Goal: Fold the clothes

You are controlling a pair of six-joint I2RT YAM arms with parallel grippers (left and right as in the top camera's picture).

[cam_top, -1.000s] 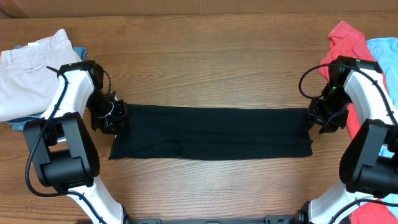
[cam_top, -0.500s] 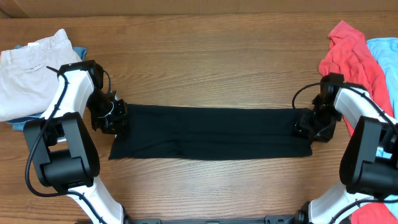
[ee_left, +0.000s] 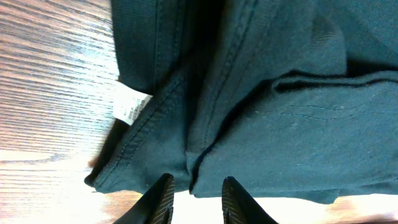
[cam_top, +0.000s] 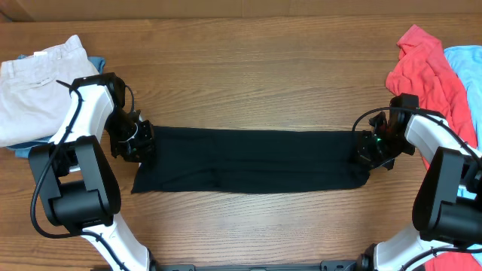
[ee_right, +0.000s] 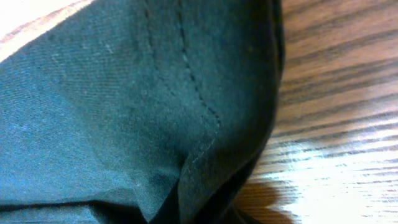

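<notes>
The black garment [cam_top: 252, 159] lies flat, folded into a long horizontal band.

Left hand [ee_left: 194, 199] low, fingers slightly apart. Right hand [cam_top: 374, 149] low, wrist bent inward; fingers nearly closed.

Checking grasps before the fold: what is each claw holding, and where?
Left claw: open at the shirt's left edge, holding nothing. Right claw: at its right end; pinching the cloth.

Both arms have white shells, black joints and looping black cables; the right gripper [cam_top: 370, 149] shows a green light.
</notes>
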